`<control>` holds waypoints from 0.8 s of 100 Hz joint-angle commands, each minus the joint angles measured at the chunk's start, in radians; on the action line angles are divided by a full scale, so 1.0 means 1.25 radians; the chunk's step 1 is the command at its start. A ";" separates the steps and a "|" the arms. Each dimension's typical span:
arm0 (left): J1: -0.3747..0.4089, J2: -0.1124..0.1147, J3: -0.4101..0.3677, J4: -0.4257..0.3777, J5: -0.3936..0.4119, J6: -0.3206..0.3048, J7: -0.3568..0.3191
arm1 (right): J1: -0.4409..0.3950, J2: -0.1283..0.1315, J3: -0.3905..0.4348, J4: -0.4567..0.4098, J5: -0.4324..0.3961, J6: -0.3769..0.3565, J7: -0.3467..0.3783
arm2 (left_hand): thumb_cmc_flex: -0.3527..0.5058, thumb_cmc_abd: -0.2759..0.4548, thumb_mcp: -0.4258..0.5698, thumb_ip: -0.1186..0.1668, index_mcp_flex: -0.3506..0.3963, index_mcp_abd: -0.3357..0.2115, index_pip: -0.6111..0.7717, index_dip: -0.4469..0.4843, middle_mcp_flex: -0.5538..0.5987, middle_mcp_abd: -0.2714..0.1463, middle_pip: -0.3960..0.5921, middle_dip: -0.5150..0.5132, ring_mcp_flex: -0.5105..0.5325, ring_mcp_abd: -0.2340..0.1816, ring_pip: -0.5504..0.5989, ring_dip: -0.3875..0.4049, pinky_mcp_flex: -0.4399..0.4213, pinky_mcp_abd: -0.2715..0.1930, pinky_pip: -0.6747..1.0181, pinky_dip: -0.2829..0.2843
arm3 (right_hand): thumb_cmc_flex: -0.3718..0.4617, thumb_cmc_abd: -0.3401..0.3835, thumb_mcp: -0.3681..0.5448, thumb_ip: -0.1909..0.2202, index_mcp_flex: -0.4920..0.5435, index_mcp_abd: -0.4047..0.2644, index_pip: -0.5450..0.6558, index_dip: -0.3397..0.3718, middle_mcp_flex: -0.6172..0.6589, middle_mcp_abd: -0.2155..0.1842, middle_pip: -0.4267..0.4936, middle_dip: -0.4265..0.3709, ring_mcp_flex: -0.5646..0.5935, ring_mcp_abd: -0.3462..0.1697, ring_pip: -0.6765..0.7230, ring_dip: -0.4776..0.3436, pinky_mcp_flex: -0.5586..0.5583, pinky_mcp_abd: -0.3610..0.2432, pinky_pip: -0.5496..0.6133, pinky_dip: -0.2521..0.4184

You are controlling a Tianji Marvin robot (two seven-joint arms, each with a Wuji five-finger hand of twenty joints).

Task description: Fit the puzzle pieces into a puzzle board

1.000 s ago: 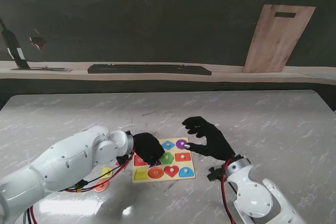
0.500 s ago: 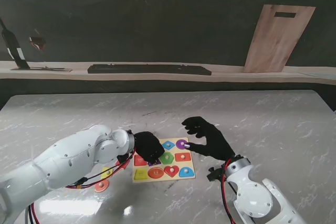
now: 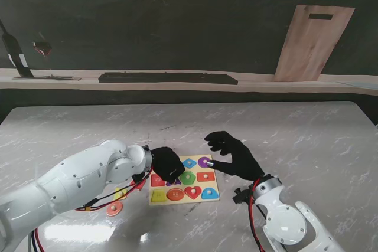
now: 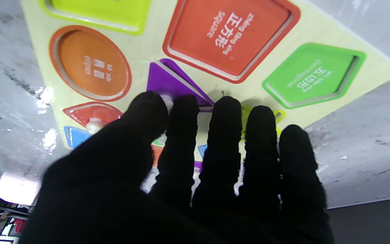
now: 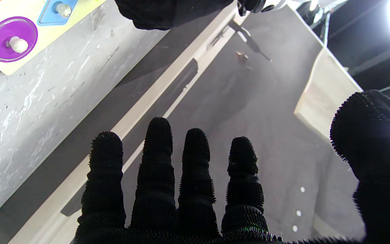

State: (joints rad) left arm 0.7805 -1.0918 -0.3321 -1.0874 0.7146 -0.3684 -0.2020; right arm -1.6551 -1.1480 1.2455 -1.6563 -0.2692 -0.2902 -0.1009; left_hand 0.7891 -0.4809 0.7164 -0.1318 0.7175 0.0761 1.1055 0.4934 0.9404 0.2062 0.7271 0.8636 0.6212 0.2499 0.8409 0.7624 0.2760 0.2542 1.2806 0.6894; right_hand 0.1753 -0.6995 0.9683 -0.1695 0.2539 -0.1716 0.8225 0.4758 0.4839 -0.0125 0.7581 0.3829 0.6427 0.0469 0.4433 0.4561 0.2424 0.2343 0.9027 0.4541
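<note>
The pale puzzle board [image 3: 199, 185] lies in the middle of the table, nearer to me. My left hand [image 3: 165, 164] covers its far left corner, palm down. Thumb and forefinger pinch the knob of the purple triangle piece [image 4: 171, 83], which sits askew over its recess. Around it lie bare recesses: red square [image 4: 229, 34], orange oval [image 4: 90, 64], green pentagon [image 4: 313, 78]. My right hand [image 3: 233, 154] hovers open by the board's right edge, fingers spread, near the seated purple circle [image 5: 12, 39]. Loose on the table, left of the board, are a yellow piece [image 3: 120, 193] and an orange piece [image 3: 114, 208].
A red heart [image 3: 192, 192] and a blue piece [image 3: 209, 193] sit in the board's near row. A wooden cutting board [image 3: 310, 42] leans on the back wall above a shelf holding a dark bar [image 3: 168, 77]. Cables [image 3: 100, 202] hang under my left arm.
My left forearm has shifted slightly, while the hand stays over the board's far left corner. The right hand has not moved.
</note>
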 commanded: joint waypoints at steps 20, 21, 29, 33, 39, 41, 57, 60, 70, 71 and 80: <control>-0.017 -0.002 0.017 0.005 0.005 0.004 0.003 | -0.004 -0.004 -0.004 -0.003 0.004 0.002 0.002 | 0.028 0.016 0.002 0.010 -0.016 -0.058 0.039 0.015 -0.005 -0.013 0.034 0.007 0.015 -0.012 0.024 0.010 0.006 0.080 0.038 0.020 | 0.004 0.022 -0.025 0.031 0.022 -0.020 0.001 0.006 0.017 -0.023 0.006 0.004 0.004 -0.024 0.008 0.014 -0.005 0.002 0.015 0.010; -0.017 -0.002 0.017 0.005 0.006 0.004 0.004 | -0.004 -0.004 -0.004 -0.003 0.004 0.002 0.003 | 0.029 0.017 0.000 0.009 -0.017 -0.058 0.040 0.016 -0.006 -0.013 0.035 0.007 0.015 -0.012 0.025 0.010 0.006 0.080 0.038 0.020 | 0.004 0.022 -0.025 0.031 0.021 -0.020 0.001 0.006 0.018 -0.023 0.006 0.004 0.004 -0.024 0.008 0.014 -0.005 0.002 0.015 0.011; -0.018 -0.002 0.019 0.005 0.013 0.006 0.009 | -0.004 -0.004 -0.004 -0.003 0.006 0.002 0.003 | 0.032 0.014 -0.007 0.004 -0.016 -0.058 0.044 0.019 -0.004 -0.014 0.039 0.007 0.017 -0.013 0.027 0.010 0.009 0.081 0.040 0.021 | 0.004 0.027 -0.030 0.032 0.023 -0.021 0.001 0.006 0.019 -0.024 0.006 0.004 0.004 -0.024 0.008 0.014 -0.006 0.002 0.014 0.011; -0.018 -0.002 0.019 0.004 0.016 0.008 0.010 | -0.004 -0.004 -0.004 -0.003 0.007 0.002 0.004 | 0.032 0.015 -0.011 0.002 -0.017 -0.059 0.047 0.021 -0.003 -0.015 0.041 0.007 0.018 -0.014 0.027 0.010 0.010 0.080 0.041 0.021 | 0.002 0.031 -0.033 0.033 0.022 -0.021 0.001 0.006 0.019 -0.024 0.006 0.004 0.004 -0.024 0.008 0.014 -0.006 0.002 0.014 0.011; -0.018 -0.002 0.020 0.004 0.019 0.011 0.012 | -0.004 -0.004 -0.005 -0.003 0.008 0.003 0.005 | 0.032 0.015 -0.016 -0.001 -0.017 -0.058 0.050 0.022 -0.003 -0.016 0.044 0.007 0.020 -0.014 0.029 0.011 0.011 0.081 0.041 0.021 | 0.003 0.034 -0.036 0.033 0.023 -0.021 0.001 0.006 0.020 -0.023 0.006 0.004 0.003 -0.023 0.007 0.014 -0.006 0.003 0.014 0.011; -0.018 -0.002 0.020 0.004 0.020 0.012 0.012 | -0.004 -0.004 -0.005 -0.003 0.009 0.003 0.005 | 0.038 0.017 -0.025 -0.006 -0.018 -0.057 0.053 0.023 -0.004 -0.015 0.048 0.005 0.020 -0.013 0.030 0.011 0.011 0.081 0.042 0.021 | 0.003 0.035 -0.037 0.034 0.023 -0.020 0.001 0.006 0.019 -0.023 0.006 0.004 0.003 -0.023 0.007 0.014 -0.006 0.003 0.014 0.011; -0.017 -0.002 0.020 0.002 0.021 0.021 0.011 | -0.004 -0.004 -0.005 -0.003 0.011 0.003 0.005 | 0.040 0.022 -0.040 -0.010 -0.024 -0.053 0.057 0.027 -0.006 -0.016 0.054 0.001 0.022 -0.015 0.033 0.011 0.014 0.081 0.044 0.022 | 0.004 0.043 -0.048 0.037 0.023 -0.020 0.000 0.006 0.019 -0.023 0.006 0.004 0.003 -0.024 0.007 0.014 -0.006 0.002 0.014 0.012; -0.018 -0.003 0.020 0.003 0.019 0.021 0.010 | -0.004 -0.004 -0.005 -0.003 0.011 0.003 0.005 | 0.041 0.022 -0.045 -0.012 -0.024 -0.053 0.058 0.028 -0.006 -0.017 0.055 0.000 0.021 -0.015 0.033 0.011 0.014 0.080 0.044 0.022 | 0.004 0.044 -0.049 0.037 0.023 -0.020 -0.001 0.006 0.020 -0.023 0.006 0.004 0.003 -0.024 0.007 0.015 -0.007 0.003 0.014 0.012; -0.020 -0.004 0.024 0.005 0.015 0.020 0.009 | -0.004 -0.004 -0.005 -0.003 0.012 0.004 0.005 | 0.046 0.023 -0.053 -0.014 -0.025 -0.053 0.059 0.028 -0.007 -0.017 0.057 -0.002 0.022 -0.016 0.034 0.010 0.015 0.081 0.044 0.022 | 0.004 0.047 -0.053 0.038 0.023 -0.020 -0.001 0.006 0.020 -0.023 0.006 0.003 0.003 -0.024 0.007 0.015 -0.007 0.002 0.014 0.012; -0.020 -0.004 0.024 0.005 0.015 0.019 0.008 | -0.004 -0.004 -0.005 -0.003 0.012 0.004 0.005 | 0.046 0.023 -0.054 -0.014 -0.026 -0.053 0.059 0.028 -0.007 -0.017 0.057 -0.003 0.022 -0.016 0.034 0.010 0.015 0.081 0.044 0.022 | 0.004 0.048 -0.053 0.038 0.023 -0.020 -0.001 0.006 0.020 -0.023 0.006 0.003 0.003 -0.024 0.007 0.015 -0.007 0.002 0.014 0.012; -0.023 -0.004 0.028 0.007 0.014 0.018 0.008 | -0.003 -0.004 -0.005 -0.003 0.013 0.004 0.006 | 0.047 0.023 -0.060 -0.015 -0.028 -0.053 0.061 0.030 -0.008 -0.018 0.059 -0.004 0.021 -0.017 0.034 0.010 0.015 0.080 0.044 0.022 | 0.004 0.052 -0.057 0.040 0.023 -0.021 -0.001 0.007 0.020 -0.023 0.005 0.003 0.002 -0.024 0.007 0.015 -0.007 0.002 0.014 0.012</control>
State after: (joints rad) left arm 0.7604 -1.0954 -0.2988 -1.0805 0.7354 -0.3438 -0.1880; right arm -1.6539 -1.1481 1.2434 -1.6566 -0.2540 -0.2870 -0.0947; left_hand 0.8157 -0.4618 0.6468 -0.1304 0.7096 0.0366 1.1363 0.5147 0.9392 0.1941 0.7755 0.8637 0.6212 0.2417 0.8531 0.7626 0.2876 0.2542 1.2915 0.6894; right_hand 0.1753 -0.6484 0.9139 -0.1491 0.2740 -0.1721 0.8225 0.4758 0.4839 -0.0125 0.7581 0.3829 0.6427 0.0469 0.4433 0.4561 0.2424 0.2343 0.9028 0.4552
